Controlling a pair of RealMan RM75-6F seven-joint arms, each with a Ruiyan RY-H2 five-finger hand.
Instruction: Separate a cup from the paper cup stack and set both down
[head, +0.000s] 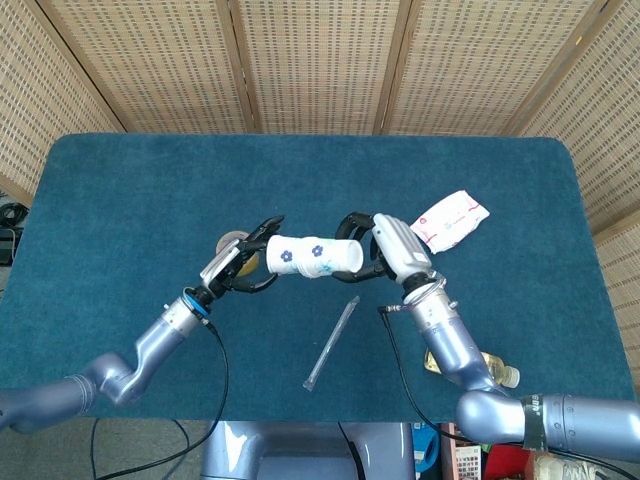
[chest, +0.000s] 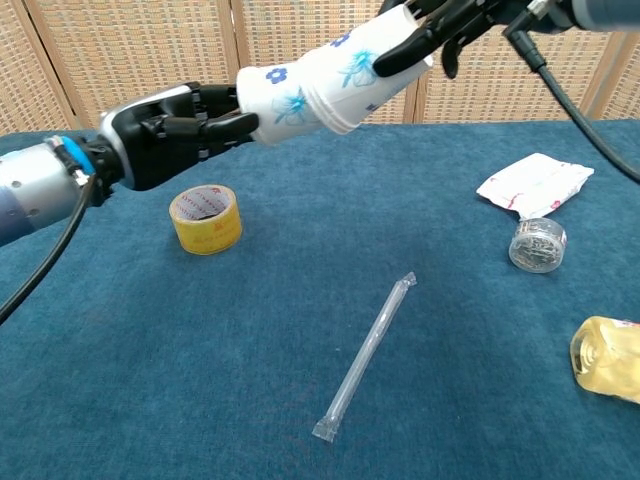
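A white paper cup stack (head: 338, 259) (chest: 362, 67) with blue flower prints is held sideways in the air above the table's middle. My right hand (head: 388, 247) (chest: 440, 22) grips its right end. One cup (head: 284, 254) (chest: 272, 92) has slid partly out of the stack toward the left and still overlaps it. My left hand (head: 240, 267) (chest: 172, 130) holds that cup by its left end with its fingers around it. Both hands and cups are well above the blue cloth.
A yellow tape roll (head: 231, 241) (chest: 205, 218) lies under the left hand. A wrapped straw (head: 330, 342) (chest: 365, 355) lies in front. A white packet (head: 450, 220) (chest: 531, 185), a small round jar (chest: 537, 245) and a yellowish bottle (head: 492, 369) (chest: 606, 358) sit at the right.
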